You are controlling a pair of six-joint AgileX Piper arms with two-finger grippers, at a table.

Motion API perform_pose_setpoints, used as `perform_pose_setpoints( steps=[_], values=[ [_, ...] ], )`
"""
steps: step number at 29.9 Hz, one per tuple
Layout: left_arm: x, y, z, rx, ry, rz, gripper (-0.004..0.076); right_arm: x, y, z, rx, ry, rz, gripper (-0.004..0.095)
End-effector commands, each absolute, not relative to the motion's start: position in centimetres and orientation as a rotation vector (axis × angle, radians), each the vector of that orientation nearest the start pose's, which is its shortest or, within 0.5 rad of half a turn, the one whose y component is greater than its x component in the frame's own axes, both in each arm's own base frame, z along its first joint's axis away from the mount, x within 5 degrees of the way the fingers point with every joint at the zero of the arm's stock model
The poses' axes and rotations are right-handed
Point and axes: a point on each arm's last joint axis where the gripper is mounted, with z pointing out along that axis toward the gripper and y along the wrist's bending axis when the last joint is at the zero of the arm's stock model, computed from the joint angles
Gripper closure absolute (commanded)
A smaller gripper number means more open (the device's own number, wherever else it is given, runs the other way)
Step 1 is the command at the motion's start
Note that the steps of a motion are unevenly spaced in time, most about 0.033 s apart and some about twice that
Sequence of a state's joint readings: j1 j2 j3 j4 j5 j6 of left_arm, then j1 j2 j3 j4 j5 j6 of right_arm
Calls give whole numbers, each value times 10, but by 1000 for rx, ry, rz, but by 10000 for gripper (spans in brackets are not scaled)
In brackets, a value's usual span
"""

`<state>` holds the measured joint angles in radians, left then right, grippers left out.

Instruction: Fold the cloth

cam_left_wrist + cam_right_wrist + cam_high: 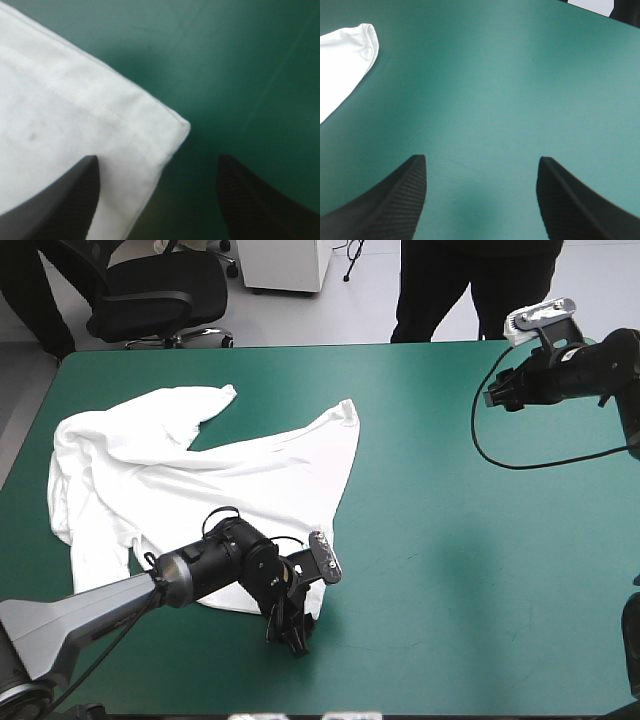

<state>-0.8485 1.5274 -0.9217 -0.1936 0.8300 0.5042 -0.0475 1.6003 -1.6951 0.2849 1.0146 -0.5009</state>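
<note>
White T-shirt, stitched corner between left fingers.

T-shirt on table, left half; left tool at near corner; right tool far right

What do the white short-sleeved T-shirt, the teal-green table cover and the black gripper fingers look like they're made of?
White short-sleeved T-shirt: soft matte fabric, probably cotton knit; stitched hem and loose creases show.
Teal-green table cover: smooth sheet with faint sheen, perhaps vinyl or rubber; fine scuff lines show.
Right gripper's black fingers: likely rubber or moulded plastic, finely ribbed faces.
</note>
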Motion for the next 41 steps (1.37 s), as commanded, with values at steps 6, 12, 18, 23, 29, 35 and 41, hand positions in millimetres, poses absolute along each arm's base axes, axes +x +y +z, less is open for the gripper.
perform_pose_setpoints(
  steps=[6,12,18,23,29,35,41],
  values=[
    [178,-227,198,1679,2421,-301,334,344,7,430,-506,2199,58,318],
    [175,-230,200,1619,2461,-389,583,344,38,427,-665,2168,77,318],
    [174,-231,200,1616,2470,-399,741,364,87,408,-818,2160,134,318],
    [172,-232,200,1590,2502,-447,741,391,129,393,-917,2134,176,318],
    [170,-234,201,1534,2542,-507,741,430,158,368,-944,2116,222,318],
    [170,-234,201,1527,2548,-512,741,455,169,358,-913,2074,264,318],
    [169,-235,202,1513,2551,-526,741,471,177,338,-908,2070,317,318]
  ],
)
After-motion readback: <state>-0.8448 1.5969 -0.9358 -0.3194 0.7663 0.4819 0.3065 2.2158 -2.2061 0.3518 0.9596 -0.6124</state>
